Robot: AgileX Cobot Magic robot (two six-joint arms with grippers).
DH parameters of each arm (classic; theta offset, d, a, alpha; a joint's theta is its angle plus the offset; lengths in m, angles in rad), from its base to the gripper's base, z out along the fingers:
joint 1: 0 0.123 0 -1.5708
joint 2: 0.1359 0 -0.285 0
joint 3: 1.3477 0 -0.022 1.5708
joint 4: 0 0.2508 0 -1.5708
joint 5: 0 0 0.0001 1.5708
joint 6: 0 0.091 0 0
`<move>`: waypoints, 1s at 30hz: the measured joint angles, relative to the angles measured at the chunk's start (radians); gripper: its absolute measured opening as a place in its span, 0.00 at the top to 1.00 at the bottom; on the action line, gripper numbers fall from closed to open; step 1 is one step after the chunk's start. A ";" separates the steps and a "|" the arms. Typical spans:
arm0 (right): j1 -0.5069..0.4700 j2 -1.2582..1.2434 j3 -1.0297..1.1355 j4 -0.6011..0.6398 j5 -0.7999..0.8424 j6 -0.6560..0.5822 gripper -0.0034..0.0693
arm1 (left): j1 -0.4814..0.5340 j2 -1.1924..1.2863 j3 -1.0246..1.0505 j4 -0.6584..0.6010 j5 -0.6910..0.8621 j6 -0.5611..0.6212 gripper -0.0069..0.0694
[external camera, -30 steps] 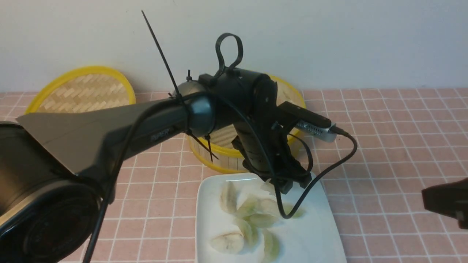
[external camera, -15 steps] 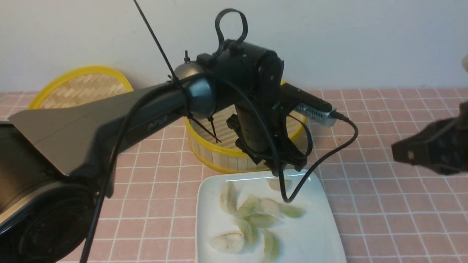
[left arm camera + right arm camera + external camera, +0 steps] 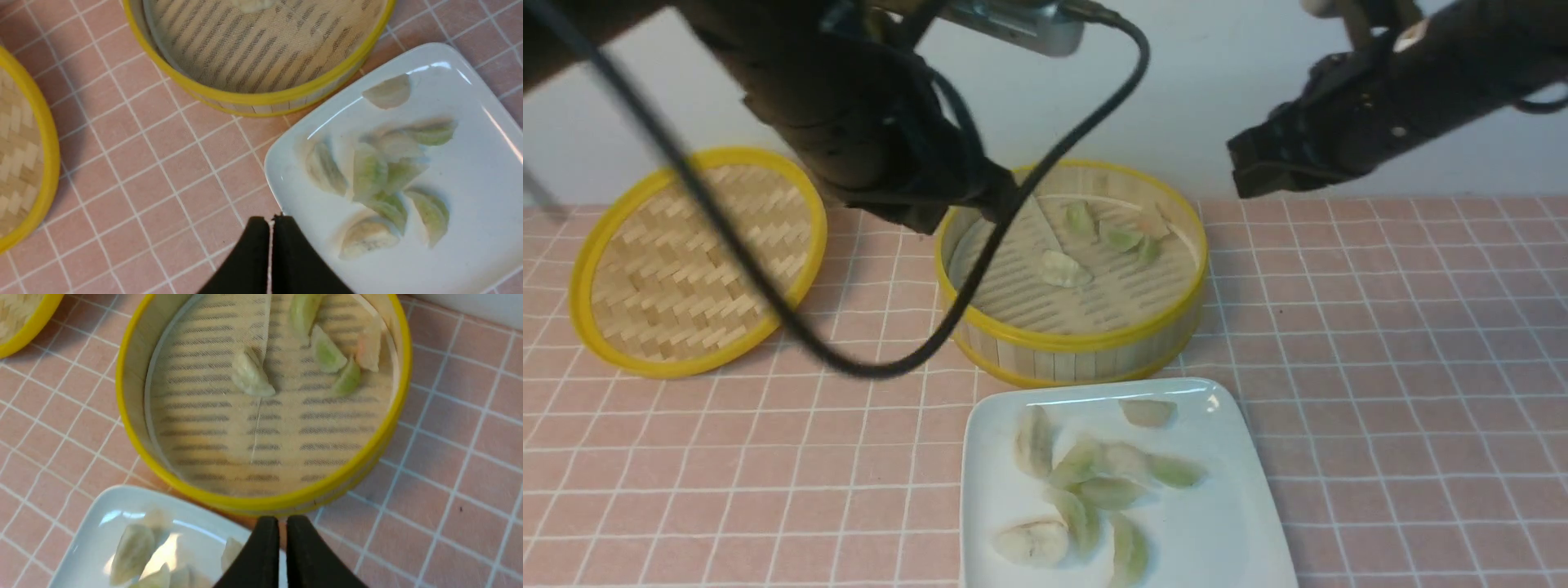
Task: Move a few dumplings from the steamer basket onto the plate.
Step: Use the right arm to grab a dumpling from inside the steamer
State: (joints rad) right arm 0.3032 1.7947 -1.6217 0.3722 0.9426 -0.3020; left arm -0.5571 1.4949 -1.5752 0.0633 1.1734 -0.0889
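The steamer basket (image 3: 1078, 339) stands mid-table with several dumplings (image 3: 1066, 268) on its lined floor, most near the far wall (image 3: 327, 353). In front of it lies the white plate (image 3: 1225, 523) with several dumplings (image 3: 1094, 482) in a loose heap and one apart near its far rim (image 3: 1147, 412). My left gripper (image 3: 1005, 200) hangs high over the tiles by the plate's left edge, shut and empty (image 3: 269, 220). My right gripper (image 3: 1240, 175) hovers high to the right of the basket. Its jaws stand a narrow gap apart with nothing between them (image 3: 282, 519).
The flat woven lid (image 3: 686, 261) with a yellow rim lies left of the basket. A black cable (image 3: 882, 367) loops down from the left arm in front of the basket. A white wall runs behind the pink tiled tabletop (image 3: 1405, 392).
My left gripper let a dumpling go at the plate's far rim, shut, and rose up and to the left. The right arm swung in from the right toward the far wall, its jaws parting slightly.
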 joint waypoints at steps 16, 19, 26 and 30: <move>0.128 0.676 -0.644 -0.004 0.040 -0.115 0.35 | 0.000 -0.446 0.299 0.014 0.029 -0.111 0.92; 0.139 0.718 -0.683 -0.005 0.039 -0.115 0.37 | 0.000 -0.481 0.299 0.016 0.054 -0.119 0.92; 0.146 0.744 -0.700 -0.026 0.067 -0.098 0.66 | 0.000 -0.520 0.302 0.016 0.081 -0.120 0.92; 0.147 0.706 -0.719 -0.083 0.197 -0.070 0.66 | 0.000 -0.524 0.304 0.017 0.082 -0.120 0.92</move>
State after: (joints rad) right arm 0.4501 2.5008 -2.3411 0.2887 1.1398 -0.3719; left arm -0.5571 0.9704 -1.2713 0.0802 1.2551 -0.2089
